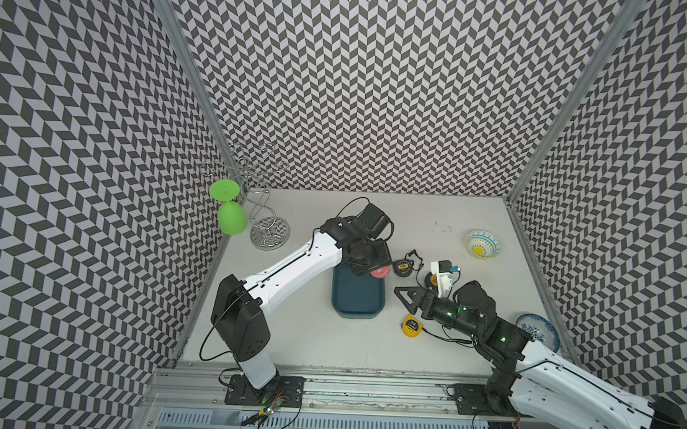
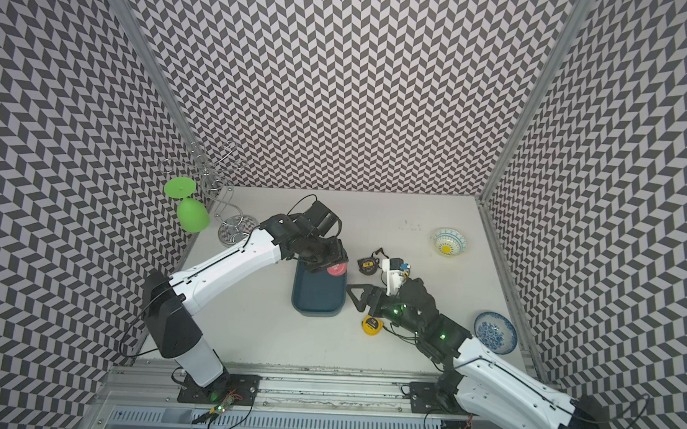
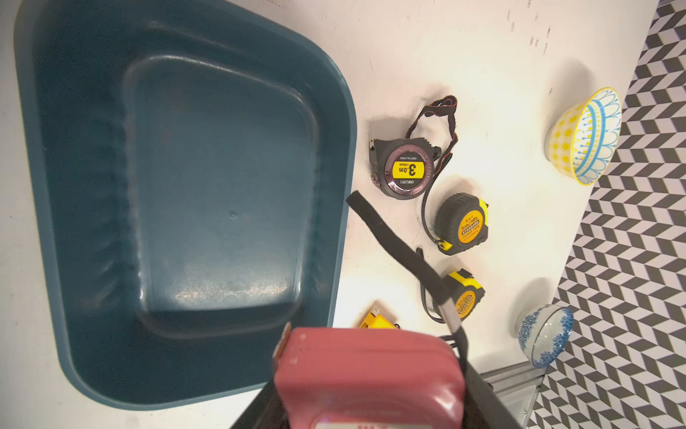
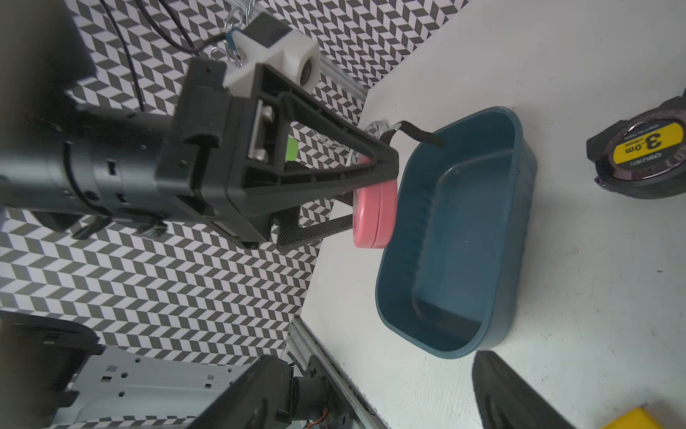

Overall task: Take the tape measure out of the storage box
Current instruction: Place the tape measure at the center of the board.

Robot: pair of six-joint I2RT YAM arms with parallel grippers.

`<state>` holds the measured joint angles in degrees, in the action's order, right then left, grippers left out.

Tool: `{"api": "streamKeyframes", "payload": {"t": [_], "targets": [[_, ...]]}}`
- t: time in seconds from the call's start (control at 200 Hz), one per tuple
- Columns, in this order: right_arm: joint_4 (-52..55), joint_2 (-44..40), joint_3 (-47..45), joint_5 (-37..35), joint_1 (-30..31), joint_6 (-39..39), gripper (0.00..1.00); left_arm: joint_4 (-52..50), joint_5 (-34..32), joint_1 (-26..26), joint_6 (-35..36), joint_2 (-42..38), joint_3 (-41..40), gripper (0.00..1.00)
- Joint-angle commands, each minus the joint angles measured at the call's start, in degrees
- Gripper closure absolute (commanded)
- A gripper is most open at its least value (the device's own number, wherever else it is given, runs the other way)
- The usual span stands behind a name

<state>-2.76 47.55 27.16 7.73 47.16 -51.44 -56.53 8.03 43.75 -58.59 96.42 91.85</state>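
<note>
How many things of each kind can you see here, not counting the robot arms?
Tape measures: 5 (pink tape measure, dark grey tape measure, two black-and-yellow tape measures, yellow tape measure)
Bowls: 2 (yellow-patterned bowl, blue-and-white bowl)
Storage box: 1
Green glass: 1
Wire rack: 1
Total: 10

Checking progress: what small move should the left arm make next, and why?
Probably carry towards the right gripper, then hand over: the left gripper holds the pink tape measure above the storage box, and the open right gripper is close by.
</note>
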Motion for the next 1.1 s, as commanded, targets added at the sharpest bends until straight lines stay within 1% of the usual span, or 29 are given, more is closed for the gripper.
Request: {"api": "streamKeyframes", "payload": {"t": [0.0,0.17,0.486,0.571,0.586,0.706,0.806,1.021,1.096], "targets": [[-6.6,1.6,1.6,-3.4,1.0,0.3,0.19,2.1,2.0,0.3,-1.9,-2.3,1.2,1.0],[-9.9,5.0,3.0,-4.4,1.2,0.4,0.24,4.1,4.4,0.6,-3.2,-3.9,-0.6,1.0],[-14.3,9.9,4.7,-6.4,1.3,-0.4,0.32,7.1,6.3,1.7,-5.0,-6.4,-4.1,1.0],[-14.9,11.0,5.1,-6.4,1.2,-0.4,0.32,8.0,6.9,1.8,-5.2,-6.9,-4.9,1.0],[-15.1,11.2,5.2,-6.4,1.3,-0.4,0.35,8.2,7.0,1.8,-5.2,-6.9,-5.0,1.0],[-16.1,12.4,5.3,-6.6,1.3,-0.9,0.41,8.7,7.7,1.8,-5.1,-7.4,-5.7,1.0],[-16.7,13.0,5.3,-6.9,1.3,-1.2,0.5,9.4,8.3,1.8,-5.1,-7.7,-6.1,1.0],[-16.7,13.3,5.1,-7.6,1.3,-1.9,0.79,10.1,9.1,1.8,-4.3,-7.9,-6.3,1.0],[-16.5,13.2,5.0,-7.7,1.2,-2.2,0.85,10.3,9.2,1.6,-3.8,-7.9,-6.4,1.0]]}}
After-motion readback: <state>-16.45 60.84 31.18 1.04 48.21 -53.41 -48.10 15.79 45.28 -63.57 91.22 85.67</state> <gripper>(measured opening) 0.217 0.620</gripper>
